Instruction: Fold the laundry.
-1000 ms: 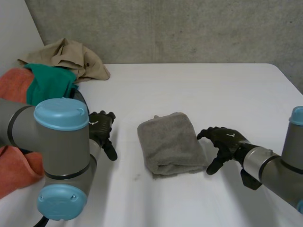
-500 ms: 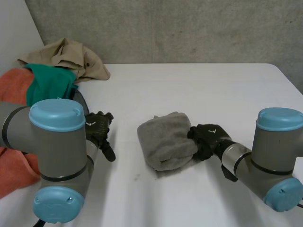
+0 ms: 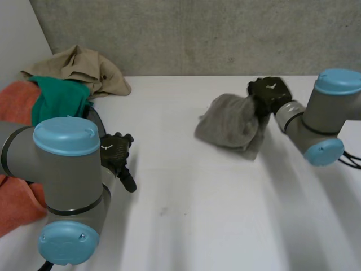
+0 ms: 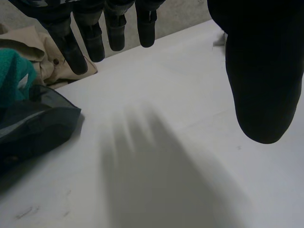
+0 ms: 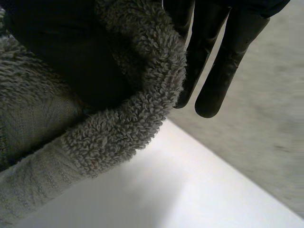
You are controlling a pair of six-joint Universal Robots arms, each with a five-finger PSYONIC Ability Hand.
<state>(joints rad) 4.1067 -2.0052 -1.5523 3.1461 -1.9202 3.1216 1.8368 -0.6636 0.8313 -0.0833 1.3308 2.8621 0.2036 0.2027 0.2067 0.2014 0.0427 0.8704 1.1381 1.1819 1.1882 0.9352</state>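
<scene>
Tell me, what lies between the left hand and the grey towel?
Nothing: in the head view, only bare white table separates the left hand from the grey towel.

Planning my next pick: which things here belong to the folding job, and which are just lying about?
Job: grey towel, pinched in the right hand; tan garment, green cloth, orange cloth, piled near the open left hand.
Lying about: dark mesh fabric beside that pile; the white table itself.
</scene>
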